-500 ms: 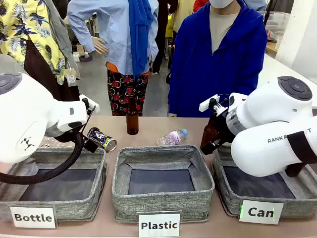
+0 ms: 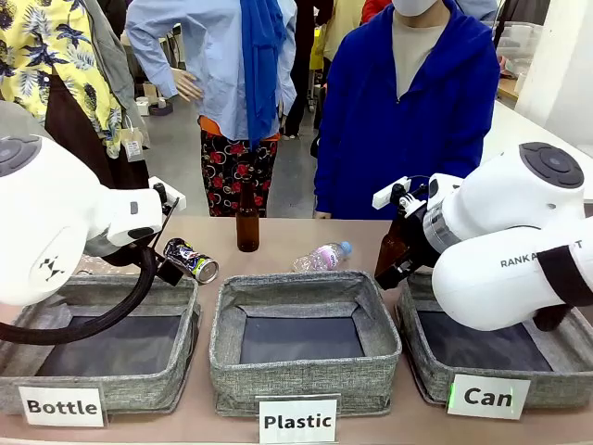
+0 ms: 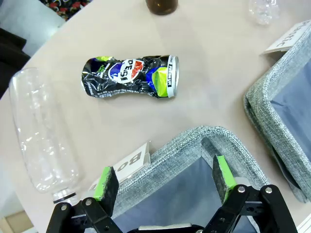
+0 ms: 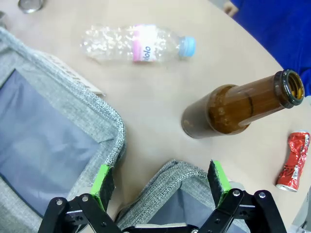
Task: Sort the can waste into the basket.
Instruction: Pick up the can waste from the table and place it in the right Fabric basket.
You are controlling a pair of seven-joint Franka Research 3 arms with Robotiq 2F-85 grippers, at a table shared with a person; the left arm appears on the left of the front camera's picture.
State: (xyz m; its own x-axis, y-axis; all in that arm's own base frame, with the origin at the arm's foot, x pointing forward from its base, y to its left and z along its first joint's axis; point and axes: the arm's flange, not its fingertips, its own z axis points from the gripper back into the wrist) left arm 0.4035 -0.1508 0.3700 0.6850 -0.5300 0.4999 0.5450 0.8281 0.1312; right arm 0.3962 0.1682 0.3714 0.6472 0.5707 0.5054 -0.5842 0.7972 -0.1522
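The left gripper (image 3: 164,187) is hanging with its jaws released and spread wide, gripping nothing. Its green pads (image 3: 107,182) are hovering above the grey rim of the Bottle basket (image 3: 194,141), which is arching through the gap between them. Past that rim the black can (image 3: 129,76) is lying on its side on the table (image 3: 218,63), dented, with its print facing up. It is sitting outside every basket, ahead of the fingers and clear of both. A clear bottle (image 3: 41,141) is lying off to one side of the can, not touching it, and the Plastic basket (image 3: 272,87) is showing on the other side.

The right gripper (image 4: 163,187) is likewise standing open and empty. Its pads (image 4: 219,175) are hanging over a corner of the Can basket (image 4: 167,169). Just beyond that corner a brown bottle (image 4: 238,109) is standing upright on the table. The red can (image 4: 293,161) is lying crushed on the table on the far side of that bottle, outside the basket and well off to the side of the fingers. Farther out a pink-labelled bottle (image 4: 141,46) is lying on its side.

Looking across from the front, the black can is resting by the far right corner of the Bottle basket, near the left arm's wrist. A person (image 2: 408,102) in a blue hooded top is standing at the far edge of the table.
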